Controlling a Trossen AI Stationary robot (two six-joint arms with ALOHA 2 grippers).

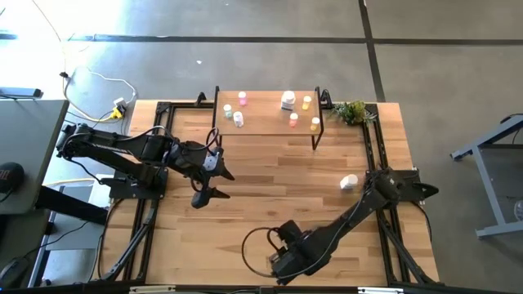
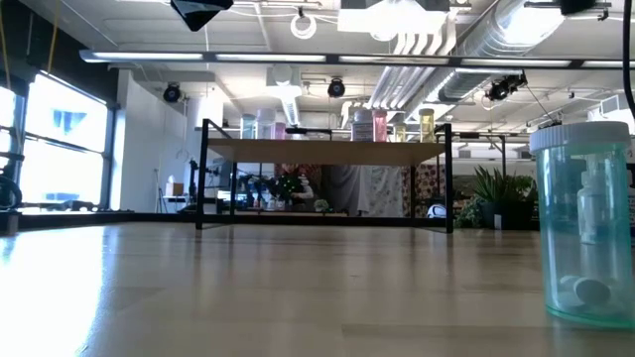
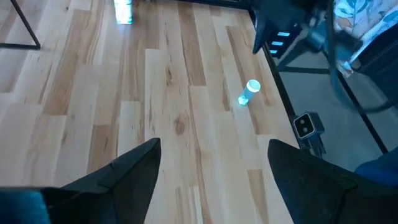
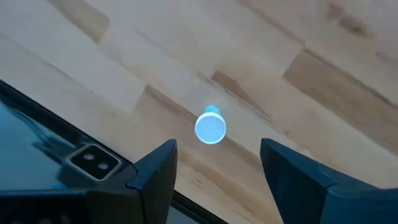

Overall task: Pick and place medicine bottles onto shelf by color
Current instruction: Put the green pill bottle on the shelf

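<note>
Right gripper (image 1: 280,263) low over the bench's near edge, just right of centre; fingers spread wide, nothing held. In the right wrist view a small blue-tinted bottle (image 4: 210,129) stands upright on the bench (image 4: 261,56) ahead of the open fingers, untouched.

Left gripper (image 1: 209,177) hangs over the left half of the bench (image 1: 270,180), about mid-depth; fingers parted wide, empty.

One small white bottle (image 1: 349,181) stands alone on the bare wood towards the right edge, mid-depth, well apart from both grippers. Left wrist view shows the same bottle (image 3: 249,92) beyond the open fingers.

Shelf (image 1: 265,126) sits along the far edge, centred. On its top: a pink-tinted bottle, a teal-tinted one and a white one (image 1: 238,119) at the left end, a larger white bottle (image 1: 288,100) right of centre, yellow-tinted bottles (image 1: 315,123) at the right end.

Small green plant (image 1: 352,111) at the far right corner, just beside the shelf.
</note>
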